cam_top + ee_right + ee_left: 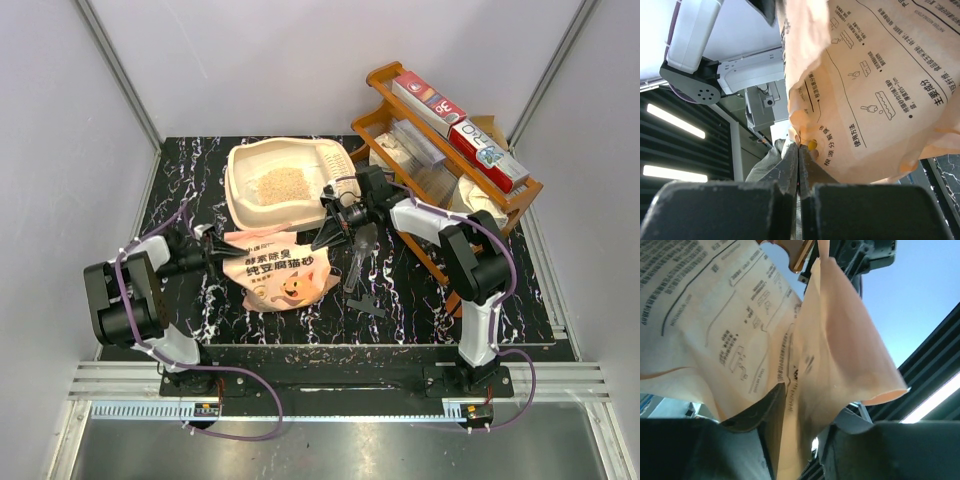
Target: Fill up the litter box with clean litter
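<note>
The cream litter box point(240, 165) stands at the back of the table with a pile of pale tan clean litter point(283, 185) inside it. In front of it the pink-orange printed bag point(275, 272) hangs between both grippers. My left gripper point(213, 245) is partly open around the bag's left edge; in the left wrist view a fold of the bag point(765, 340) runs down between the fingers of that gripper point(812, 402). My right gripper point(328, 232) pinches the bag's right top corner. In the right wrist view, that gripper point(799, 147) has its jaws pressed together on the edge of the bag point(875, 85).
A brown wooden rack point(505, 205) with long boxes stands at the back right, close behind the right arm. A dark translucent scoop point(360, 258) and a small black piece point(370, 305) lie on the marbled black table right of the bag.
</note>
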Controlling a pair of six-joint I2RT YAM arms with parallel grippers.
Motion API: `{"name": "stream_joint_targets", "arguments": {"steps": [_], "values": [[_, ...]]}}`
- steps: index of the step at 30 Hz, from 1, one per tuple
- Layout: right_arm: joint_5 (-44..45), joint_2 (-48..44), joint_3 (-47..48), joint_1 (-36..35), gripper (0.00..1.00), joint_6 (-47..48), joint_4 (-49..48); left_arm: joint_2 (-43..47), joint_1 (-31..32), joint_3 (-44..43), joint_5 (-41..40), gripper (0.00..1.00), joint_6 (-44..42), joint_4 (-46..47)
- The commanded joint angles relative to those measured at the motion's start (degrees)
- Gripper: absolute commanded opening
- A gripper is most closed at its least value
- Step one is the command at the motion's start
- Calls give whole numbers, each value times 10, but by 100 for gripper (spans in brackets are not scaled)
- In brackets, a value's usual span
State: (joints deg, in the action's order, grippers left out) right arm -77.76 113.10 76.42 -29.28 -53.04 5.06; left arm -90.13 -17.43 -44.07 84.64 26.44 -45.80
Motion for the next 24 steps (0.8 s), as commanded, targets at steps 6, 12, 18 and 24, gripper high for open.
{"name": "stream_joint_targets", "arguments": {"steps": [6,12,18,24], "values": [[-74,10,44,9,0,-5,73,92,-35,-229,-228,52,-441,-234],[-60,17,43,11,0,-29,87,246,-30,-171,-305,56,-576,-131],[-42,19,39,16,0,-33,117,347,136,-157,-335,66,-705,-33],[-37,18,31,18,0,-34,124,326,274,-148,-392,69,-796,15]]}}
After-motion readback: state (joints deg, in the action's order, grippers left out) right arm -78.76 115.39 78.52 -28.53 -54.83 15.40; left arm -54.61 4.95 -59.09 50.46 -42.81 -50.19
